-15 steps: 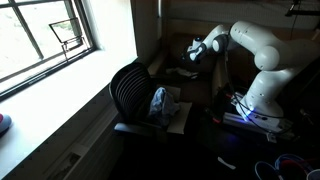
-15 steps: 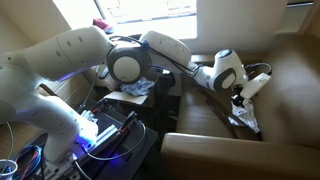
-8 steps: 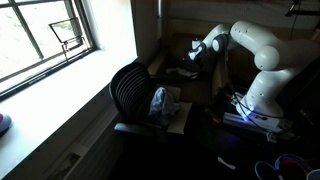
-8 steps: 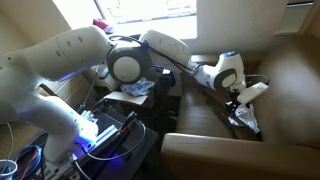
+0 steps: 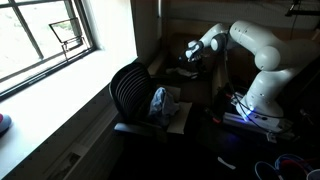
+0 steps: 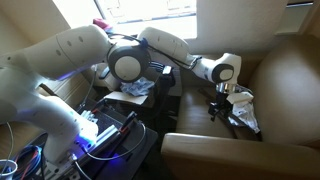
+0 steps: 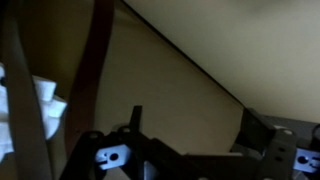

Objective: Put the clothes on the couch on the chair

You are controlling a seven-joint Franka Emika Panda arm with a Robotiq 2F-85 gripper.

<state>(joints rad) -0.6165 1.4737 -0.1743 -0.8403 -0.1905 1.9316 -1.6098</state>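
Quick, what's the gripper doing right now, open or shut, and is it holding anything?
Gripper: open, holding nothing, pointing down at the couch seat beside the clothes.

Arm (image 5: 255,40) stretched out, wrist bent, gripper (image 6: 221,108) pointing down w/ jaws wide apart.

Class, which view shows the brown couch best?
An exterior view shows the couch best: back, seat and arm are lit. In an exterior view the couch sits dim behind the chair; the wrist view shows mostly tan upholstery.

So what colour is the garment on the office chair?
Pale blue-white garment, best in an exterior view.
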